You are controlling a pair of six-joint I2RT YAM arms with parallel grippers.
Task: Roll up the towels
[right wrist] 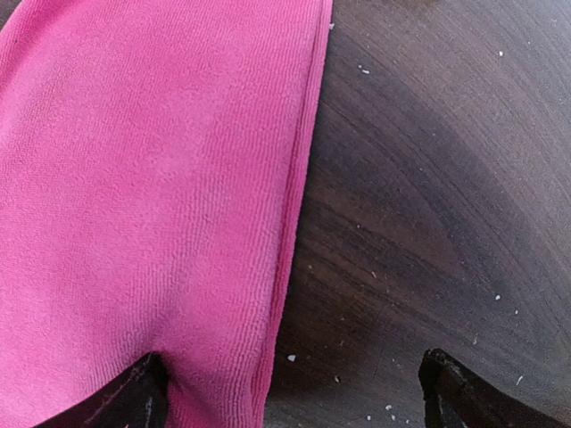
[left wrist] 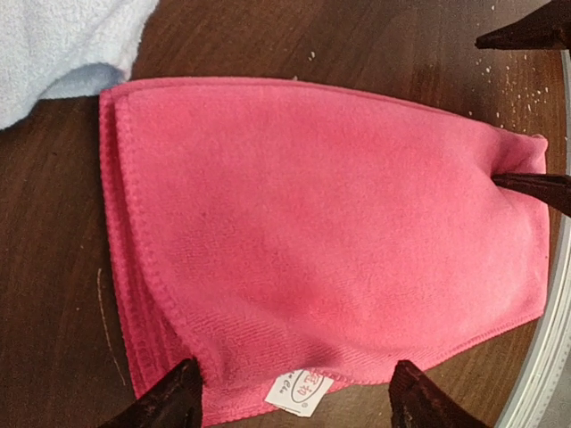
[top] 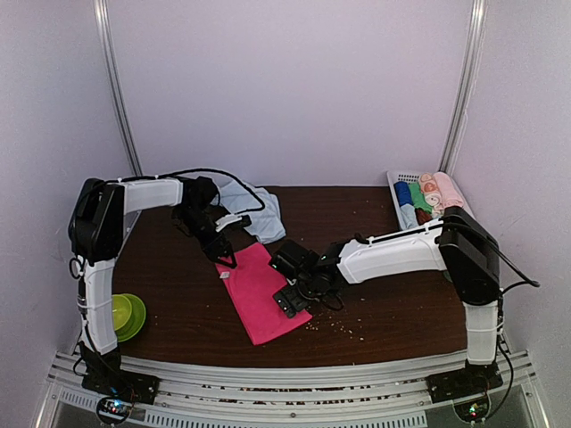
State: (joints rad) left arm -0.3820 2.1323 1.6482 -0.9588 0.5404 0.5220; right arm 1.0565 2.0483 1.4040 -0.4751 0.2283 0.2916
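Dark wooden table point(top: 178, 267), white walls. The pink towel point(top: 263, 294) lies flat mid-table, long axis running far-left to near-right; the blue towel point(top: 254, 209) sits crumpled behind it. Left gripper point(top: 225, 259) hovers at the far short end, jaws apart, and looks best placed to start the roll. Right gripper point(top: 294, 301), jaws wide, straddles the long right edge. The left wrist and top views show the white tag point(left wrist: 299, 392) at that short end. The right wrist view shows one finger point(right wrist: 134, 392) over cloth, the other over wood.
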